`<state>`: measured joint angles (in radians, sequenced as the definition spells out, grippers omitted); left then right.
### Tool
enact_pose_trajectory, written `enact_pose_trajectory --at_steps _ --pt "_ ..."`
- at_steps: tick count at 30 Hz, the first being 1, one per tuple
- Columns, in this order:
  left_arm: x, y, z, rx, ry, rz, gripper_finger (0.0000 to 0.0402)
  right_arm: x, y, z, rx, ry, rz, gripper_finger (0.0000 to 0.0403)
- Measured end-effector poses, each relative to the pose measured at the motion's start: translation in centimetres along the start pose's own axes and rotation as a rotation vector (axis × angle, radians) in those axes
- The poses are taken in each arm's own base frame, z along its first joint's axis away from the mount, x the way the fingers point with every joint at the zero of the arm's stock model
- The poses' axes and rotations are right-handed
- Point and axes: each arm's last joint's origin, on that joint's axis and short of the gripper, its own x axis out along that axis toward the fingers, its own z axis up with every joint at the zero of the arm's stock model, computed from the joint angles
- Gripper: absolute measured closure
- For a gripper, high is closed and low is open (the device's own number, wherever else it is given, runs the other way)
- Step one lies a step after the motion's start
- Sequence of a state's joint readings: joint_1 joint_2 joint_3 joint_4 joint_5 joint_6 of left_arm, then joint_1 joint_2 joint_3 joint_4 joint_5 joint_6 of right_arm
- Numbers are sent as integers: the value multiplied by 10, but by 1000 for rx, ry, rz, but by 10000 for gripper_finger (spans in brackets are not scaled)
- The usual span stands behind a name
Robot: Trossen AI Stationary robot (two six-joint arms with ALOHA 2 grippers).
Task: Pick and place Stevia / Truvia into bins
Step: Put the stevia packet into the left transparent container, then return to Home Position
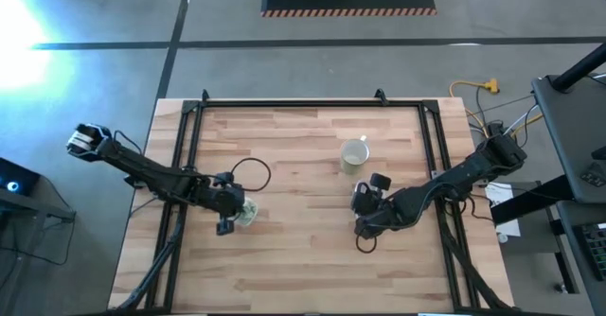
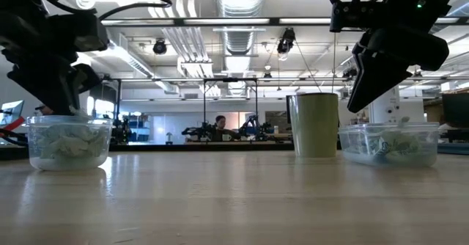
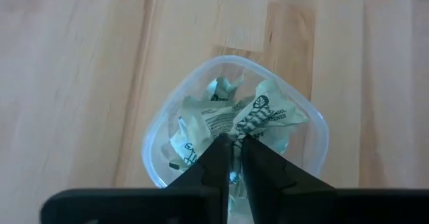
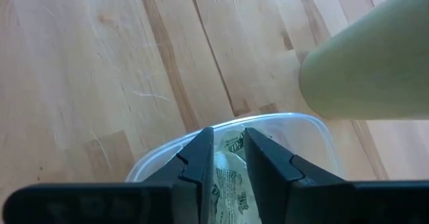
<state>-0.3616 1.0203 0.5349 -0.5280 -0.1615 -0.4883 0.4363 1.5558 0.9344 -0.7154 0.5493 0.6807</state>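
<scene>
Wooden desk [image 1: 303, 250] under me. Left pincer [image 3: 231, 158], nearly together, hangs over the round bin [image 3: 157, 140] of Stevia packets [image 3: 258, 120], hiding some. Right pincer [image 4: 228, 158] hangs partly open and empty above the other bin [image 4: 315, 133], mug [image 4: 375, 70] beside.

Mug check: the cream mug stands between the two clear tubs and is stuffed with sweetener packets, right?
Not quite. The mug does stand between the tubs in the low view, but the packets lie in the tubs, as both wrist views show; none are visible in the mug.
</scene>
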Motion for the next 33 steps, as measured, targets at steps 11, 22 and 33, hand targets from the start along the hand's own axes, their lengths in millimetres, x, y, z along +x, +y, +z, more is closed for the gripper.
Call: enact_pose_trajectory --at_steps 11,22,33 --pt "-1 0 0 -2 2 -9 338 0 0 0 1 -1 1 334" --pt "0 0 1 -2 -7 -3 338 0 1 1 6 -9 7 328" --pt "-16 -6 16 29 -89 -49 338 0 1 1 9 -12 9 330"
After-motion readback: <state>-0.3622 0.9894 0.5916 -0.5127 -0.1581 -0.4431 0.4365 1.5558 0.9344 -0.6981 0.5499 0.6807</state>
